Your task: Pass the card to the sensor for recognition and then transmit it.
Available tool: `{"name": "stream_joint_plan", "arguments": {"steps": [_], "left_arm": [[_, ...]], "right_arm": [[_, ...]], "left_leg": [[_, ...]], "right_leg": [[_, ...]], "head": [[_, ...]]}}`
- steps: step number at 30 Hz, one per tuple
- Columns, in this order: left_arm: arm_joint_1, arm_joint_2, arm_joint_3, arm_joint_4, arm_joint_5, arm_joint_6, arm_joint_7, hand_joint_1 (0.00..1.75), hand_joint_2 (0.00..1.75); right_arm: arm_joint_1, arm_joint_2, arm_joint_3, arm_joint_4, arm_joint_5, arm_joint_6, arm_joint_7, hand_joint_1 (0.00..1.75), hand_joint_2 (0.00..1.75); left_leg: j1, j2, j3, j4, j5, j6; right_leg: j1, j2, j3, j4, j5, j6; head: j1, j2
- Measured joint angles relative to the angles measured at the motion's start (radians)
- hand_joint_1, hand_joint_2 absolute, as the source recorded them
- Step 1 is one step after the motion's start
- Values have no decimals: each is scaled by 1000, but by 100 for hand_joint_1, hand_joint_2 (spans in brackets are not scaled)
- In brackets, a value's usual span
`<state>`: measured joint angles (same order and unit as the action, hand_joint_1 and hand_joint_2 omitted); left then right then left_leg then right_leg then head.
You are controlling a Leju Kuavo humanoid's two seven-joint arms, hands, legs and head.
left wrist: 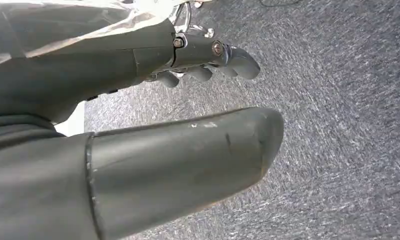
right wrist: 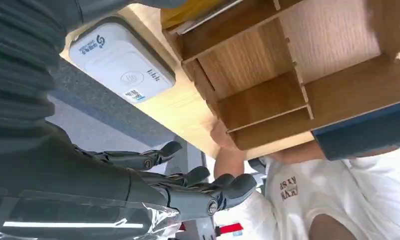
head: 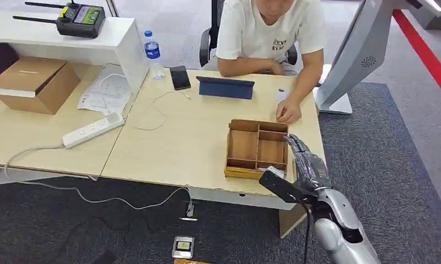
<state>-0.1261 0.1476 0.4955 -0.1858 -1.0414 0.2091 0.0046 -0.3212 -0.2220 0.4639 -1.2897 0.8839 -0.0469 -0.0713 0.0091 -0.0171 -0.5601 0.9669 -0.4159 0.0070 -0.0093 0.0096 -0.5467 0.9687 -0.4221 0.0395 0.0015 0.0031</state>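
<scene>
A small white card [head: 281, 94] lies on the table beyond the wooden divided tray [head: 244, 144], beside a person's hand [head: 288, 113]. The white card sensor [right wrist: 123, 60] sits at the tray's near right corner, by the table's front edge; in the head view the sensor [head: 275, 171] is hidden behind my right hand. My right hand [head: 306, 159] is raised at the tray's right side, fingers [right wrist: 202, 192] stretched out and empty. My left hand [left wrist: 207, 60] hangs over grey carpet and holds nothing.
A person in a white shirt [head: 270, 27] sits across the table. A dark tablet case [head: 225, 88], a phone [head: 180, 77] and a water bottle [head: 153, 53] stand at the far side. A power strip [head: 93, 130] and a cardboard box [head: 35, 82] lie left.
</scene>
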Motion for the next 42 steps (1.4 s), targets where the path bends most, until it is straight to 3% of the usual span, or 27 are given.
{"name": "stream_joint_plan", "arguments": {"steps": [7,13,31,42], "left_arm": [[0,0,0,0,-12,0,3,0,0],[-1,-5,0,0,-13,4,2,0,0],[-19,-14,0,0,-59,-4,6,0,0],[-20,-16,0,0,-58,-3,10,0,0]], "right_arm": [[-1,17,14,59,35,-62,5,0,175],[-18,44,23,151,50,-119,-36,0,175],[-69,98,28,333,24,-182,-58,0,175],[-77,111,28,377,16,-184,-64,0,175]], "left_leg": [[0,0,0,0,0,0],[0,0,0,0,0,0],[0,0,0,0,0,0],[0,0,0,0,0,0]], "right_leg": [[0,0,0,0,0,0],[0,0,0,0,0,0],[0,0,0,0,0,0],[0,0,0,0,0,0]], "head": [[0,0],[0,0],[0,0],[0,0]]}}
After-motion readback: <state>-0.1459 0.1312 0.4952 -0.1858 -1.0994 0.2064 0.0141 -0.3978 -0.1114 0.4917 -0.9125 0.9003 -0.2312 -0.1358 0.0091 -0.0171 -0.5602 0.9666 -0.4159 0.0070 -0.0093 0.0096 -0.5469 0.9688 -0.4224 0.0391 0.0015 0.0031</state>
